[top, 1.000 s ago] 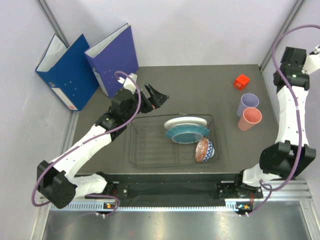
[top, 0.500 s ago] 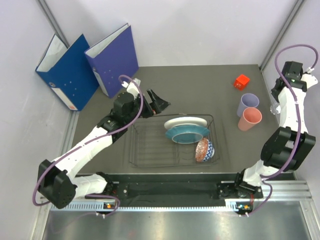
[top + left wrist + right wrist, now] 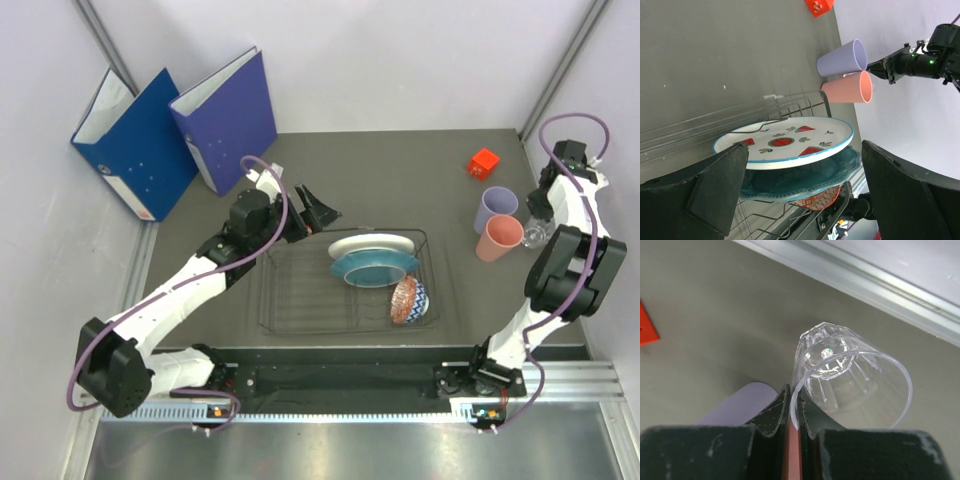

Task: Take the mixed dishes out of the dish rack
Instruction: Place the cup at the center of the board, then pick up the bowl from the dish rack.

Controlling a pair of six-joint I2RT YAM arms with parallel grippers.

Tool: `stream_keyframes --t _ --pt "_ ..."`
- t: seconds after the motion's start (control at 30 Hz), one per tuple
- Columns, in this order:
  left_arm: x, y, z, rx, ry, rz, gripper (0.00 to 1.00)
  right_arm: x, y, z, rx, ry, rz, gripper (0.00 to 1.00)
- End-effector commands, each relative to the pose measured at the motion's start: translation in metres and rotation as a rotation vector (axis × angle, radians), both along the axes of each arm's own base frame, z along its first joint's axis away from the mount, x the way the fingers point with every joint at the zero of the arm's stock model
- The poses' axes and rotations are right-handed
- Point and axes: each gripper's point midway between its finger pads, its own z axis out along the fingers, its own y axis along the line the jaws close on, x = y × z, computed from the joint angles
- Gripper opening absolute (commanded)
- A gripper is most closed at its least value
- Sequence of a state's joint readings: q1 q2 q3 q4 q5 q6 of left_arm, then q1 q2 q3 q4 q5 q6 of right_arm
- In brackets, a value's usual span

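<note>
The dark wire dish rack [image 3: 300, 290] holds a white plate with watermelon marks [image 3: 370, 245], a teal plate [image 3: 375, 268] under it, and a small red-patterned bowl [image 3: 408, 300]. In the left wrist view the white plate [image 3: 785, 140], teal plate [image 3: 805, 177] and bowl [image 3: 817, 202] lie between my spread fingers. My left gripper [image 3: 315, 205] is open just left of the plates. My right gripper [image 3: 540, 215] is shut on the rim of the clear glass [image 3: 850, 375], low beside the lavender cup [image 3: 497, 207] and salmon-pink cup [image 3: 499, 238].
A small red block [image 3: 484, 162] sits at the back right. Two blue binders [image 3: 175, 130] stand at the back left. A metal rail [image 3: 850, 275] runs along the table's right edge, close to the glass.
My right arm has swung down and inward, bringing the glass low beside the two cups. My left gripper has edged slightly toward the plates.
</note>
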State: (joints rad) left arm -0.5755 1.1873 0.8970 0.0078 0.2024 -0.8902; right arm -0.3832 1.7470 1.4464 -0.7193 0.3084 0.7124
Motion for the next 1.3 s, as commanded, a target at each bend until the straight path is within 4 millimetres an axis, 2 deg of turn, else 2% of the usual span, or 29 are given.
stream_keyframes --t 0.0,0.17,0.2,0.33,0.5,0.6,0.7,0.8,0.87,0.9,0.93,0.97,1.0,1.03,1.07,1.1,1.13,1.17,1.2,1.23,1.27 --pt "0.003 -0.004 0.006 -0.044 -0.023 -0.001 0.99 0.016 -0.009 0.005 -0.003 -0.062 -0.013 0.0" --pt "0.005 -0.007 0.0 -0.042 -0.004 -0.005 0.99 0.022 -0.011 0.0 0.001 -0.049 -0.008 0.01" --pt "0.006 -0.007 0.001 -0.043 -0.005 -0.004 0.99 0.023 -0.012 0.0 0.001 -0.045 -0.006 0.03" --pt "0.007 -0.009 -0.001 -0.042 -0.002 -0.01 0.99 0.027 -0.011 -0.004 0.01 -0.043 0.007 0.28" --pt "0.008 -0.01 -0.003 -0.035 0.0 -0.009 0.99 0.03 -0.012 0.003 0.005 -0.065 0.007 0.39" --pt "0.008 -0.011 -0.004 -0.036 0.002 -0.015 0.99 0.034 -0.011 0.02 0.005 -0.105 0.004 0.42" --pt "0.01 -0.012 -0.006 -0.034 0.005 -0.018 0.99 0.048 -0.006 0.063 0.01 -0.239 0.008 0.45" --pt "0.009 -0.013 -0.007 -0.036 0.009 -0.022 0.99 0.062 0.007 0.125 0.008 -0.418 0.032 0.52" --pt "0.01 -0.013 -0.009 -0.034 0.013 -0.02 0.99 0.068 0.017 0.178 -0.007 -0.544 0.054 0.56" --pt "0.01 -0.013 -0.009 -0.034 0.011 -0.02 0.99 0.071 0.029 0.198 -0.01 -0.58 0.086 0.57" --pt "0.01 -0.013 -0.01 -0.03 0.011 -0.02 0.99 0.072 0.038 0.235 -0.036 -0.653 0.112 0.59" --pt "0.01 -0.013 -0.011 -0.027 0.01 -0.019 0.99 0.068 0.049 0.259 -0.068 -0.69 0.139 0.59" --pt "0.01 -0.012 -0.014 -0.012 0.01 -0.018 0.99 0.071 0.076 0.284 -0.083 -0.748 0.204 0.6" --pt "0.011 -0.009 -0.016 0.002 0.006 -0.008 0.99 0.067 0.092 0.301 -0.103 -0.792 0.247 0.61" --pt "0.012 -0.007 -0.019 0.023 0.005 0.001 0.99 0.05 0.108 0.33 -0.155 -0.859 0.291 0.62" --pt "0.015 -0.003 -0.019 0.058 -0.01 0.014 0.99 0.048 0.142 0.356 -0.17 -0.962 0.368 0.68" --pt "0.014 0.006 -0.033 0.121 0.033 0.04 0.99 0.044 0.159 0.343 -0.169 -0.96 0.409 0.84" --pt "0.019 0.013 -0.035 0.16 0.023 0.078 0.99 0.021 0.177 0.365 -0.21 -1.03 0.465 0.96" --pt "0.022 0.018 -0.034 0.205 0.0 0.084 0.99 0.014 0.206 0.371 -0.201 -1.072 0.526 1.0" --pt "0.02 0.022 -0.037 0.243 0.006 0.088 0.99 0.011 0.217 0.356 -0.2 -1.043 0.554 1.0" --pt "0.023 0.028 -0.036 0.271 -0.009 0.107 0.99 -0.001 0.225 0.358 -0.208 -1.051 0.583 1.0"
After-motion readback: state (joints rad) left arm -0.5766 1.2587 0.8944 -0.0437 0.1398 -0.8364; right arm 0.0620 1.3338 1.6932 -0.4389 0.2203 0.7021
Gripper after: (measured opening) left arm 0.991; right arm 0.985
